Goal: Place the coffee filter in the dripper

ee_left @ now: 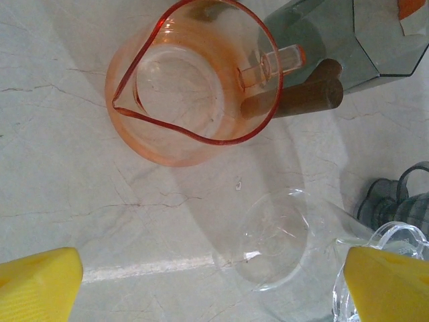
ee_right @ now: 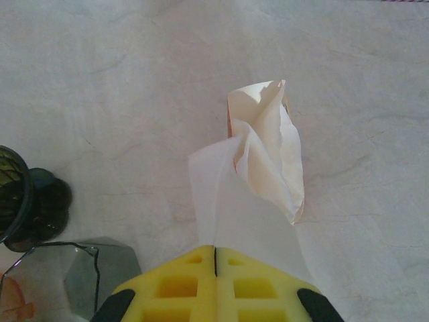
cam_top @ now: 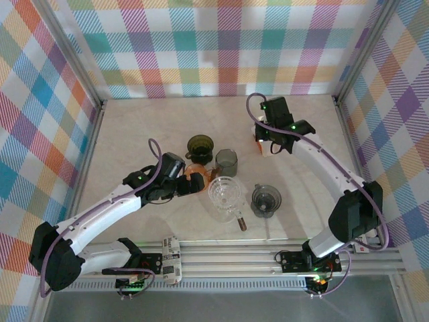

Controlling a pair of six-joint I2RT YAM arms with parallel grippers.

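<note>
A white paper coffee filter, thin and smooth, hangs from my right gripper, whose yellow jaws are shut on its lower edge. In the top view this gripper hovers with the filter over the table's back right. The dark green dripper stands upright to its left, at the left edge of the right wrist view. My left gripper is open and holds nothing. It hangs above an orange glass pitcher and a clear glass vessel.
A smoky grey glass stands right of the dripper. A clear glass carafe with a wooden handle and a grey round container sit in the middle. Checkered walls enclose the marble table.
</note>
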